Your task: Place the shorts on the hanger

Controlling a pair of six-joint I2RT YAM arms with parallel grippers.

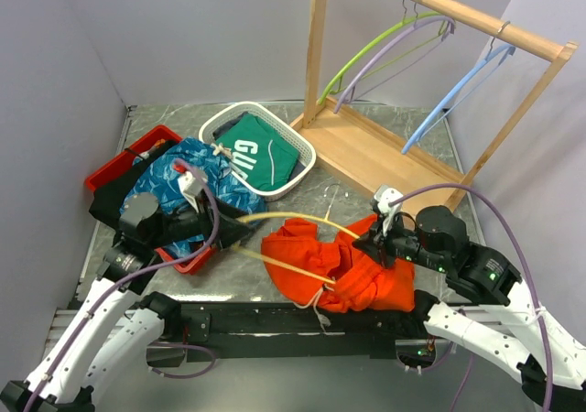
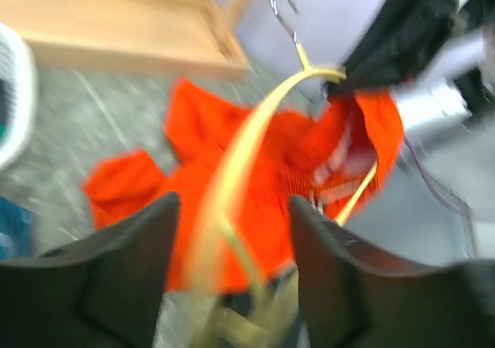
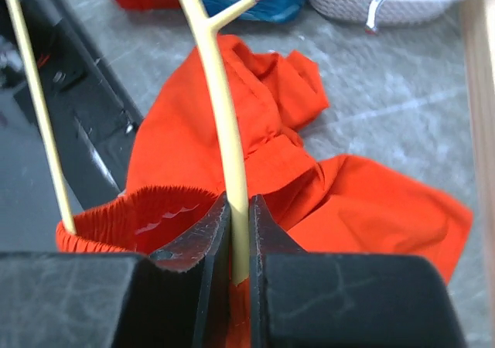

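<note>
Presently, at the left, the left gripper [image 1: 229, 231] has its dark fingers [image 2: 116, 286] standing apart on either side of one end of the thin yellow curved clothes hanger [image 3: 220, 116]. They do not bear on it. The hanger's long axis runs across the table, left to right, from one gripper to the other.

Further right, the bright orange-red fabric shorts [image 1: 366, 288] lie crumpled on the grey table top [image 3: 402, 108] under the hanger's right end. Their gathered waistband gapes around that end. The right gripper [image 3: 238, 205] has its fingers pressed together on the hanger's rod, just above the waistband.

Judgement: the right arm is nearer the shorts, and with the hanger's right end already in the waistband, the coming move turns on the left gripper leaving the hanger for the waistband's left side.
</note>
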